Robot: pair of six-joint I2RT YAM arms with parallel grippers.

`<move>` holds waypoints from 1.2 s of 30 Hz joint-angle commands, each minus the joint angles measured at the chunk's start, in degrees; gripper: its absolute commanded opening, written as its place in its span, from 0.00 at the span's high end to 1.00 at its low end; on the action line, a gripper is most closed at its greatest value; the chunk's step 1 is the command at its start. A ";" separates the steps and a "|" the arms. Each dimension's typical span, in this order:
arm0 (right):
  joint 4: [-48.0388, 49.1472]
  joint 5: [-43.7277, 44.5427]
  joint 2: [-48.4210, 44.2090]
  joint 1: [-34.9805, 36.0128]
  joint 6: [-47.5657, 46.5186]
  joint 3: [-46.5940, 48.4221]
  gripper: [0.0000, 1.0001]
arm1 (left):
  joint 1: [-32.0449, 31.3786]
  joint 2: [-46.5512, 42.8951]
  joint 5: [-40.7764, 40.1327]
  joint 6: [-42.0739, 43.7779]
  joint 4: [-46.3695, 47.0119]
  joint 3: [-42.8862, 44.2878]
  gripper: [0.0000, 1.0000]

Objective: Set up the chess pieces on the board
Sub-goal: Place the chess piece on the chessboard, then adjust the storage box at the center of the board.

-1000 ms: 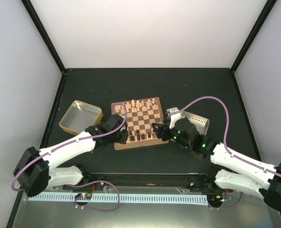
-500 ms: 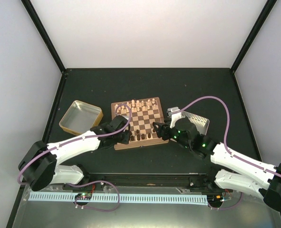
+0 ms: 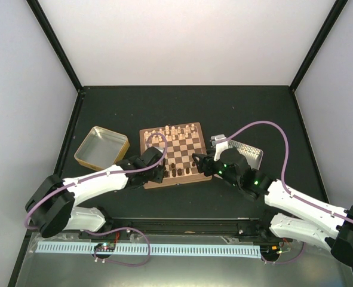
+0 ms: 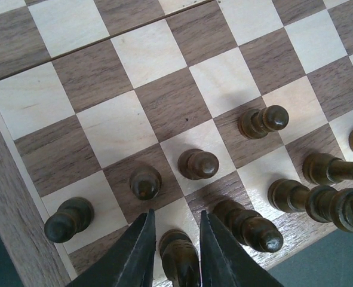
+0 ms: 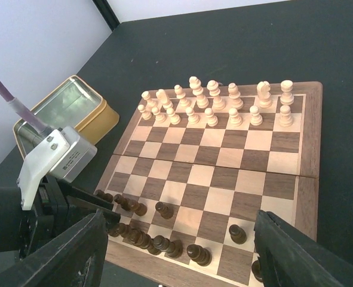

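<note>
Hidden: in the top view the wrists cover both sets of fingers, and the dark pieces (image 5: 164, 209) are too small there to tell apart. In the left wrist view the piece between the fingers is cut off by the bottom edge, and others at 3 o'clock run off the frame.
Left end effector (image 4: 176, 215): fingers a narrow gap apart, straddling one dark piece (image 4: 179, 257) in the row nearest the rim. They sit very close to its sides, but I cannot tell whether they press on it.
Right end effector (image 5: 181, 218): spread wide and holding nothing. It hangs over the 5 o'clock edge of the board (image 5: 313, 179), and one finger partly hides a dark piece there.
Dark pieces: gathered along the board's 6 o'clock edge in the top view, thickest at the 7 o'clock corner where the left arm reaches in. They stand upright.
Cream pieces (image 5: 212, 89): upright in two rows along the 12 o'clock edge.
Board: middle of the dark surface (image 3: 242, 113), just ahead of both arms.
Tin (image 3: 101, 146): open, at 9 o'clock of the board, near its corner.
Tray (image 3: 251, 152): at 3 o'clock of the board, partly behind the right arm.
</note>
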 commanded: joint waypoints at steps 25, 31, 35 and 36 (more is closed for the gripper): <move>-33.75 -2.88 0.77 -12.64 3.74 4.60 0.31 | -0.74 -26.22 -0.85 4.53 -7.79 5.98 0.40; -31.82 -7.16 6.24 -14.88 0.53 1.73 0.26 | -0.71 -30.27 3.66 7.56 -5.48 5.75 0.34; -30.69 -9.18 14.03 -15.97 -1.30 3.01 0.26 | -0.73 -29.65 4.26 8.89 -5.10 6.29 0.34; -30.43 -9.46 15.69 -16.02 -1.62 3.31 0.27 | -0.71 -29.47 4.31 9.04 -4.89 6.35 0.34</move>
